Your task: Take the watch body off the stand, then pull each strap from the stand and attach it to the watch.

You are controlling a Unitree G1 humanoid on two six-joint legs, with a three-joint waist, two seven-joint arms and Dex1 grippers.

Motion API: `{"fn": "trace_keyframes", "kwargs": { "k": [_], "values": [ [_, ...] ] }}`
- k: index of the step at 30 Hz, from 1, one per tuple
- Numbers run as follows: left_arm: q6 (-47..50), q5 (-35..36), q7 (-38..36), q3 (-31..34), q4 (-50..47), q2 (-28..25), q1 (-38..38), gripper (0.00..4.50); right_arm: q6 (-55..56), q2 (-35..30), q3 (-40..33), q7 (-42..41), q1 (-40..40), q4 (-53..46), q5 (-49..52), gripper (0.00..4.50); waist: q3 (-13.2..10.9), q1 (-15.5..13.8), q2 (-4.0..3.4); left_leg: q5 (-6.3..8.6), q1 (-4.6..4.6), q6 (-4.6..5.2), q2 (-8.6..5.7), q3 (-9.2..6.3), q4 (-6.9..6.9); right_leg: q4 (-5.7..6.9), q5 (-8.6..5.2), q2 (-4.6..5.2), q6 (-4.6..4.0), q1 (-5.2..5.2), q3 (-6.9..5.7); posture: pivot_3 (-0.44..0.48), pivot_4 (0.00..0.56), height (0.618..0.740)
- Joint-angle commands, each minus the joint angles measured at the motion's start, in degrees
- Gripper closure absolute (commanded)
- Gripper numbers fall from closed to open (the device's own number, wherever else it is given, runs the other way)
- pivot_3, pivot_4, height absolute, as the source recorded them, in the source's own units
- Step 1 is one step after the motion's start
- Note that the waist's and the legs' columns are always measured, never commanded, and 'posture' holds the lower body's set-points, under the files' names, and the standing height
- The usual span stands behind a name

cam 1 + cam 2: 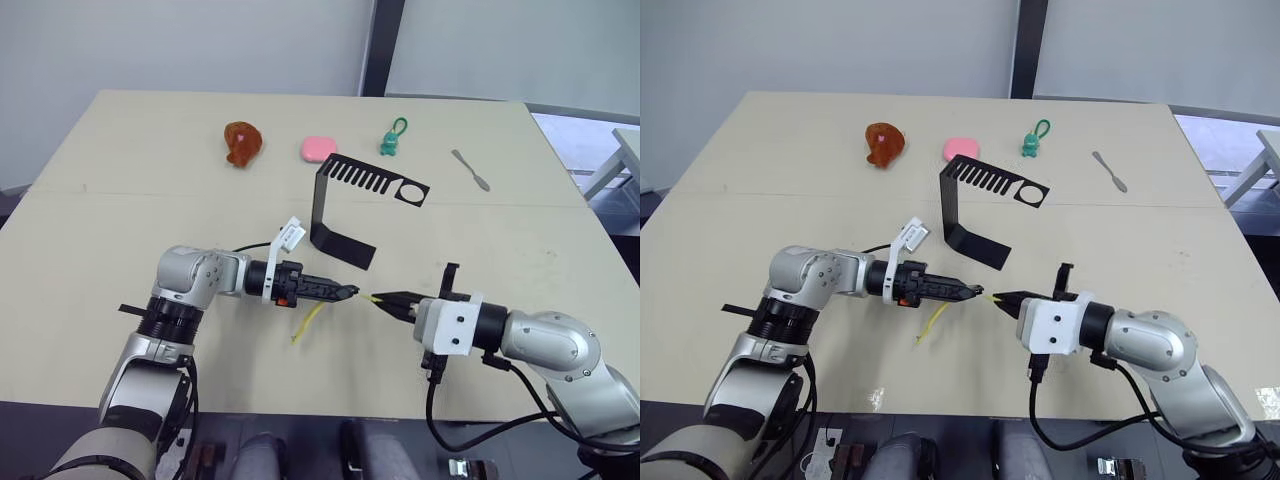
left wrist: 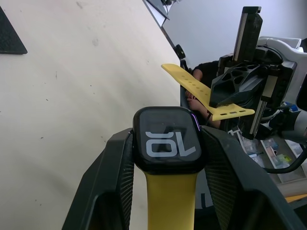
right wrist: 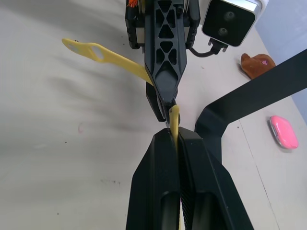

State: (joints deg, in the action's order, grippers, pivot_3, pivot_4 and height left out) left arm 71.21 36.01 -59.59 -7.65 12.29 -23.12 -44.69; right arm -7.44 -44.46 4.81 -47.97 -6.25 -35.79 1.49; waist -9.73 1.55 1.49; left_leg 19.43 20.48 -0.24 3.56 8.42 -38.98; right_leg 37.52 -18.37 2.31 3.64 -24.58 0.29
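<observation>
My left gripper (image 1: 343, 291) is shut on the watch body (image 2: 168, 146), a dark rounded-square case with a pale "10" on its screen. One yellow strap (image 1: 308, 322) is attached to the body and hangs down toward the table. My right gripper (image 1: 388, 299) is shut on the other yellow strap (image 2: 201, 93), the one with small holes. It holds the strap on edge, its end a short gap from the watch body. The black stand (image 1: 335, 215) stands behind both grippers on the table, its slotted top arm bare.
At the back of the beige table (image 1: 120, 230) lie a brown lump (image 1: 242, 142), a pink pad (image 1: 319, 148), a green keyring figure (image 1: 392, 140) and a grey metal spatula (image 1: 470, 170). The stand's flat foot (image 1: 345, 247) lies close behind the grippers.
</observation>
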Motion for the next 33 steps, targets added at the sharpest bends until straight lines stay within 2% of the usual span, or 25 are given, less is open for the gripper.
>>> {"fn": "trace_keyframes", "kwargs": {
  "k": [1,23,33],
  "values": [
    [-1.4,0.9,0.0,1.3,-0.9,0.1,0.1,2.9,0.6,0.4,-0.2,0.6,-0.4,-0.4,-0.1,4.5,0.0,0.0,0.0,0.0,0.0,0.0,0.0,0.0,0.0,0.0,0.0,0.0,0.0,0.0,0.01,0.0,0.15,0.74],
    [-1.8,1.6,1.4,1.4,-2.5,1.4,0.1,2.9,-0.9,2.4,0.5,1.2,-0.9,0.2,-2.0,4.5,0.0,0.0,0.0,0.0,0.0,0.0,0.0,0.0,-0.02,0.03,0.0,0.0,0.0,0.0,0.0,0.0,0.15,0.74],
    [-2.2,1.3,1.3,1.4,-1.7,0.8,-0.4,2.9,-1.4,1.4,-1.5,0.5,-0.8,0.1,-1.0,4.5,0.0,0.0,0.0,0.0,-0.01,0.0,0.0,0.01,-0.04,0.05,0.0,-0.01,0.0,0.0,0.01,0.0,0.15,0.74]
  ]
}}
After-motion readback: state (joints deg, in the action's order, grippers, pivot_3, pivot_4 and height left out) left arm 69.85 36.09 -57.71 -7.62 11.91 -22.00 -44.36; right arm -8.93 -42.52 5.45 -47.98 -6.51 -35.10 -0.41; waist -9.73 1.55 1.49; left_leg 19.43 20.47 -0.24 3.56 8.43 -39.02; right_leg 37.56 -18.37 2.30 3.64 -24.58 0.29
